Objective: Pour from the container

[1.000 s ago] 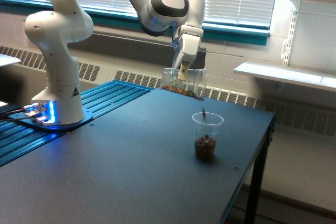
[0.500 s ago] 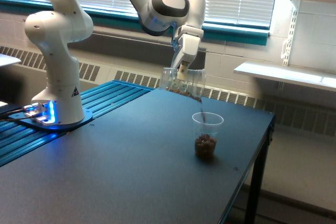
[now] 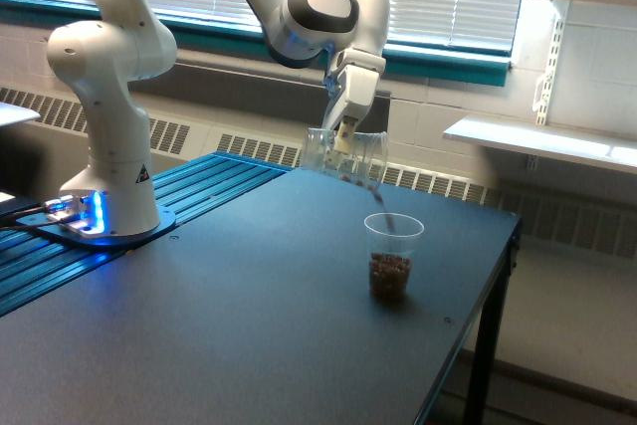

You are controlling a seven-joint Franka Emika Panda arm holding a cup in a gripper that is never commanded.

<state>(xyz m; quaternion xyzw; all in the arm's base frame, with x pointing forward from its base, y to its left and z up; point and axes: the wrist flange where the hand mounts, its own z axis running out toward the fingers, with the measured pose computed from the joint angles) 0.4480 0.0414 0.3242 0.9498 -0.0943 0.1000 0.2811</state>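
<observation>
- Your pincer (image 3: 345, 134) is closed on the middle of the container's body, as far as you can see from the exterior view.
- The container hangs from the pincer, clear of the desk (image 3: 249, 316), and is tilted so that its lower lip points down toward the exterior view's right.
- Only a few brown granules (image 3: 350, 177) are left in the container, and a thin stream of them (image 3: 379, 198) leaves the lip and falls away below and to the exterior view's right of the pincer.
- The smaller clear cup (image 3: 392, 258) stands upright on the desk, well below the pincer and a little to the exterior view's right of it; the stream reaches into its open mouth.
- You can see a layer of brown granules filling the bottom part of that cup.
- The container and the cup are apart; only the falling granules join them.
- The arm's white base (image 3: 107, 146) stands far to the exterior view's left of the pincer, on a blue ridged platform (image 3: 214, 181) beside the desk, with blue lights glowing at its foot.
</observation>
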